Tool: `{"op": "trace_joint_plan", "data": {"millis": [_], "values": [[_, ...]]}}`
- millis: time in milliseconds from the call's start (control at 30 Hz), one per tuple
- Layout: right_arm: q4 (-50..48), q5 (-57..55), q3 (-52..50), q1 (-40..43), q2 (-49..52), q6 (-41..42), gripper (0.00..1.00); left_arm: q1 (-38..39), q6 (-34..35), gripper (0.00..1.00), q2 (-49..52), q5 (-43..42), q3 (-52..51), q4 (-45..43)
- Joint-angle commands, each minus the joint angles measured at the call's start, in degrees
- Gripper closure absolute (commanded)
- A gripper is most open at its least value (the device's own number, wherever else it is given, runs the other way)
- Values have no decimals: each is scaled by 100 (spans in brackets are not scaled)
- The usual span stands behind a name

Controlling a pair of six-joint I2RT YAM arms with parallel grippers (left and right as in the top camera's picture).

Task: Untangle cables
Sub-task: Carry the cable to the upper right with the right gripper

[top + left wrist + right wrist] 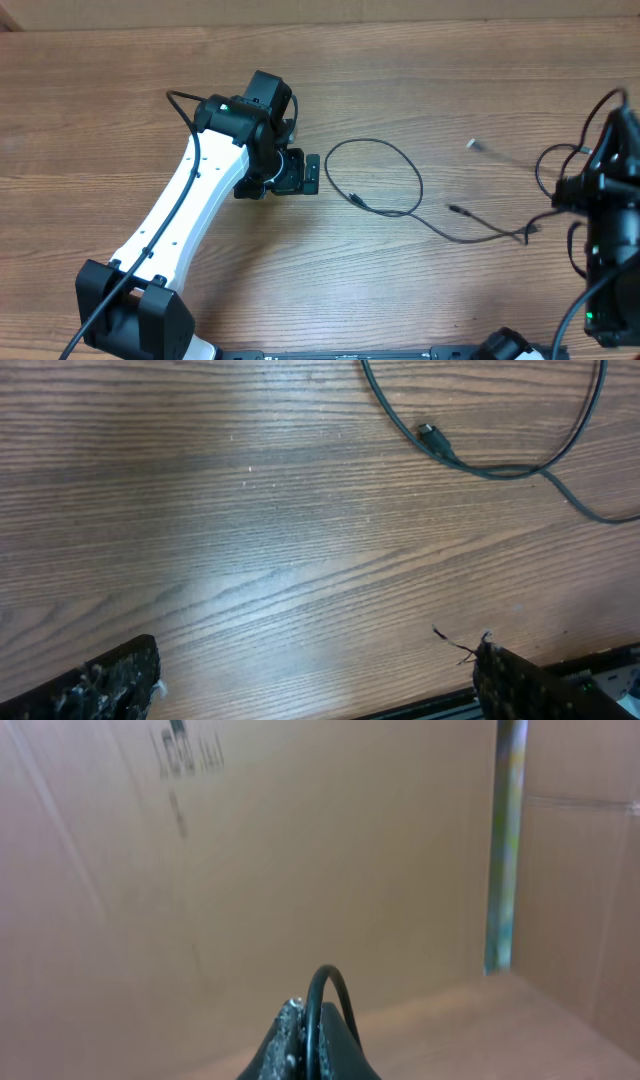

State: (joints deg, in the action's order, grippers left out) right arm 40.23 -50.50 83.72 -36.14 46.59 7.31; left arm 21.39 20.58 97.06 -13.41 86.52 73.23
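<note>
Wooden table (120, 90), cardboard wall (300, 840) behind. Looped cable (418, 180) mid-table. Left gripper (312, 175) spread wide, empty, just beside it. Right gripper (312, 1055) clamped on second cable (318, 985), held above table's right edge. Likely step: separating cords. Next calls for right gripper working its cable.

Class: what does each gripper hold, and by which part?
The right gripper pinches a black cable at a bend along its length, not at a plug. The left gripper is open and holds nothing.

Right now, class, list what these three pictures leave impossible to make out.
Right wrist: the cord in the shut right gripper leaves by the bottom edge; which cable, unclear.
Left wrist: the loop is cut by the top edge.
Overhead: the white tip is too small to identify; the right gripper is blurred at the right edge.
</note>
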Motion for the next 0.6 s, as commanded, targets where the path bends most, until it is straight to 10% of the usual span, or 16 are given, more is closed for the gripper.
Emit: {"op": "trace_joint_plan", "data": {"millis": [0, 567], "values": [[-588, -269, 83, 15, 352, -1036, 96, 39, -129, 0, -20, 33, -7, -2], [-4063, 2391, 181, 4155, 3748, -1943, 96, 37, -129, 0, -20, 33, -7, -4]]}}
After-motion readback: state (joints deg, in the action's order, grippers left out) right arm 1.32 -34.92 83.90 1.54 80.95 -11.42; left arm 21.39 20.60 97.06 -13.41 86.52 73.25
